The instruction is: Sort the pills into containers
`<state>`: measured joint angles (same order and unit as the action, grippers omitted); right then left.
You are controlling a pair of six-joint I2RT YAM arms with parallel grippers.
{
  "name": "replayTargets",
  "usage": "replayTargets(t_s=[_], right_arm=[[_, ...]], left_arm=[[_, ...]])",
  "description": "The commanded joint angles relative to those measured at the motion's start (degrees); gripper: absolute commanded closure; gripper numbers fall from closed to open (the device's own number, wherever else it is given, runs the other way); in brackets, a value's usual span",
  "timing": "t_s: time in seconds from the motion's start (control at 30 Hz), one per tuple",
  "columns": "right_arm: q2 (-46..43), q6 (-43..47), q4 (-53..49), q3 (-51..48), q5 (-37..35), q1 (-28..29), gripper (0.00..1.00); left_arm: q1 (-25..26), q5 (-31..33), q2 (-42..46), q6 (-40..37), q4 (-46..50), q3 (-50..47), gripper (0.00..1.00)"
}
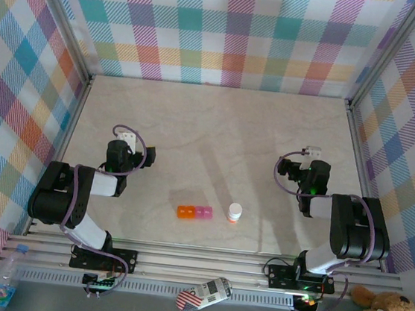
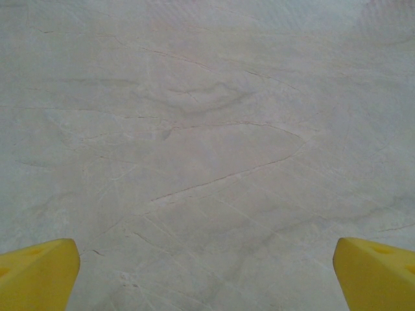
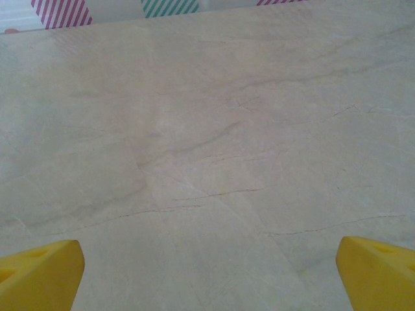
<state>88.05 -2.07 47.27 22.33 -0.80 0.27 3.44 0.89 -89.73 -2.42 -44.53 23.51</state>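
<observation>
**Containers (image 1: 195, 213) untouched, sorting yet to start**

From above: strip of joined boxes, orange at the left end and pink beside it, lying on the table (image 1: 218, 127) near the front edge, about mid-width. Just right of it, apart, bottle (image 1: 234, 213) standing upright, white cap on. No loose pills spotted anywhere on the table. Too small to tell lids up or down, boxes filled or empty. Pills presumably inside the bottle, so no part of the job judged as done.

Left wrist: left gripper (image 2: 207, 275) spread wide, yellow fingers (image 2: 39, 275) at the lower corners, nothing pinched, bare marbled table below.

Right wrist: right gripper (image 3: 209, 275) likewise spread wide and empty over bare table, striped wall (image 3: 168, 6) along the far edge.

Left to do, by this reading: uncap the bottle, tip out the pills, drop them box by box. In short, all of it.
</observation>
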Motion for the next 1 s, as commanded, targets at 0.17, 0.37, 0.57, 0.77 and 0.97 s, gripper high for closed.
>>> replayTargets(t_s=[0.17, 0.37, 0.57, 0.77, 0.97], right_arm=[[-0.1, 1.0, 0.5, 1.1, 1.1, -0.3, 0.01], [-2.6, -0.3, -2.0, 1.5, -1.9, -0.2, 0.01], [-8.2, -1.3, -19.9, 8.8, -4.6, -0.2, 0.01], [-11.5, -18.6, -35.4, 16.3, -11.1, -0.5, 0.01], [-8.9, -22.4, -50.8, 28.5, 5.8, -1.2, 0.01]], left_arm=[[-0.7, -0.5, 0.1, 0.3, -0.3, 1.2, 0.00], [-0.7, -1.3, 2.6, -0.2, 6.3, 3.8, 0.00], [-0.7, 0.6, 6.3, 0.7, 17.7, 9.0, 0.00], [-0.7, 3.0, 9.5, 3.7, 27.4, 13.4, 0.00], [-0.7, 5.8, 10.3, 13.7, 46.0, 24.3, 0.00]])
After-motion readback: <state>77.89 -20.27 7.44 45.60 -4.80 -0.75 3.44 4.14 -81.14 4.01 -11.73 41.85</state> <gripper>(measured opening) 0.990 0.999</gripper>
